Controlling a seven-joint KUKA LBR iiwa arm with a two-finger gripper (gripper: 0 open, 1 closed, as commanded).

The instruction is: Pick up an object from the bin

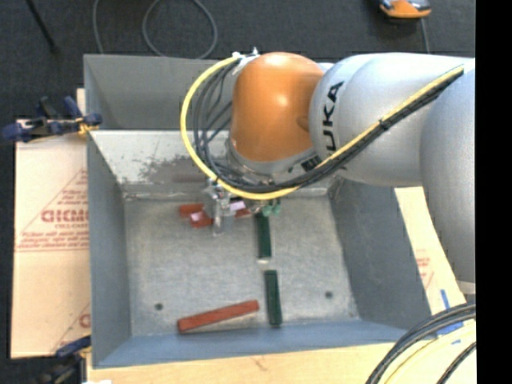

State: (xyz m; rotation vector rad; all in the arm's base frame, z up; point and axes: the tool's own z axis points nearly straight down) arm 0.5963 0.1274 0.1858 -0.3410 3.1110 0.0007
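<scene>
My gripper (pixel 219 208) hangs low over the back of the bin floor, mostly hidden under the arm's orange cover. A small red block (pixel 191 214) lies just to its left, touching or nearly touching it. A dark green bar (pixel 263 237) lies lengthwise just right of the gripper, its far end tucked under the wrist. I cannot make out anything held in the gripper.
A second dark green bar (pixel 273 297) lies near the front wall, in line with the first. A red-brown flat stick (pixel 218 316) lies along the front wall to its left. The arm reaches in from the right, over the bin's back right part.
</scene>
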